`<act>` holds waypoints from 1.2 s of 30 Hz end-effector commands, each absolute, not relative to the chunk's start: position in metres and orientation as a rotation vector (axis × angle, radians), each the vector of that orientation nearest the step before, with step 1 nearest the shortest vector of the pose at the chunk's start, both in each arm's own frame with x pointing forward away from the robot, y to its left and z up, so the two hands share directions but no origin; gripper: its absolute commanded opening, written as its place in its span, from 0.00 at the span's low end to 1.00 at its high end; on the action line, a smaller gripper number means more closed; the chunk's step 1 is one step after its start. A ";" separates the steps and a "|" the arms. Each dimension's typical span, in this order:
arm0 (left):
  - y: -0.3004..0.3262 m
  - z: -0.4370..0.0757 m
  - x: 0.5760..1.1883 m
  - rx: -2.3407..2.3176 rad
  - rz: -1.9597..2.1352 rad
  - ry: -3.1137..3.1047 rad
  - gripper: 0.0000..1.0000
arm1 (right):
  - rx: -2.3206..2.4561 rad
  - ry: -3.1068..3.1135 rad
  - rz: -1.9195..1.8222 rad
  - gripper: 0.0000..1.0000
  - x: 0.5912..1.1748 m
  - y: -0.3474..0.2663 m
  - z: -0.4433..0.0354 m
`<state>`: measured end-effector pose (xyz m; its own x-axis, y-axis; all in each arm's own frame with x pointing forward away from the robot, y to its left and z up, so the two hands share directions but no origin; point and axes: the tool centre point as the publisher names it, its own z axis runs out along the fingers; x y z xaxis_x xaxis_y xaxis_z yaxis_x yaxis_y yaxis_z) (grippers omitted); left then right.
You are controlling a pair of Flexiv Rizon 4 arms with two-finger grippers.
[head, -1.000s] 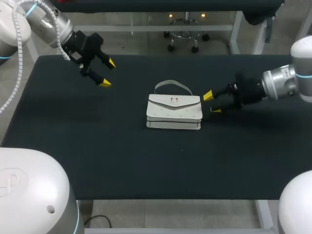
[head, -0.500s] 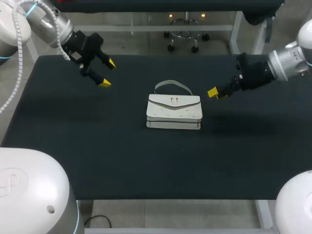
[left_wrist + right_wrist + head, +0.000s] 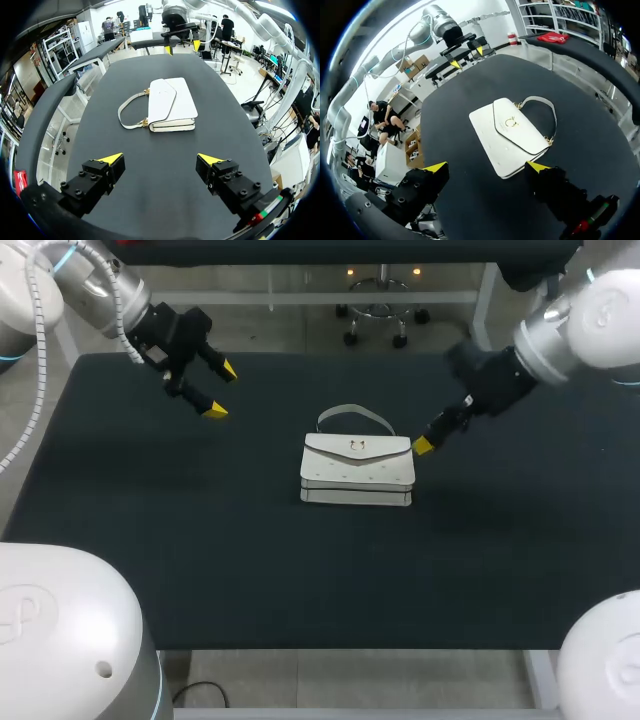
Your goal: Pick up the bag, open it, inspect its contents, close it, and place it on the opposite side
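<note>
The white bag (image 3: pixel 357 469) lies flat mid-frame on the black table (image 3: pixel 520 550), its flap shut under a small gold clasp and its thin handle arched toward the far edge. The right gripper (image 3: pixel 487 166), fingers spread, is at the bag's right end, perhaps touching a corner. The left gripper (image 3: pixel 221 390) hangs open in the upper left.

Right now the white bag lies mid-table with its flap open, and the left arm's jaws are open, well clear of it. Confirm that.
The flap is closed, not open: the right wrist view shows it lying flat over the front of the white bag. The rest stands: the bag lies in the middle of the table, and the left arm has its jaws open, well clear of it.
</note>
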<state>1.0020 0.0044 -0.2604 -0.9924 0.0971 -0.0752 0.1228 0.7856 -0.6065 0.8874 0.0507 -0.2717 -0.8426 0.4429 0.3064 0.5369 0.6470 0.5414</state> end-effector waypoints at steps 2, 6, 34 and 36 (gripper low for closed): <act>0.004 -0.262 1.002 0.181 -1.002 2.927 1.00 | -0.833 -3.320 -0.679 1.00 0.880 0.056 -0.269; 0.004 -0.262 1.002 0.181 -1.002 2.927 1.00 | -0.833 -3.320 -0.679 1.00 0.880 0.056 -0.269; -0.053 -0.242 1.002 0.589 -0.829 2.595 1.00 | -0.197 -3.701 -0.620 1.00 0.856 0.082 -0.293; -0.059 -0.244 1.001 0.612 -0.810 2.559 1.00 | -0.156 -3.720 -0.594 1.00 0.856 0.086 -0.296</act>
<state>1.0131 -0.0517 -0.2402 -0.8491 0.3294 -0.4129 0.5061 0.7308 -0.4579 0.8551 0.0810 -0.2851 -0.9559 0.0775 -0.2834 -0.0172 0.9483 0.3170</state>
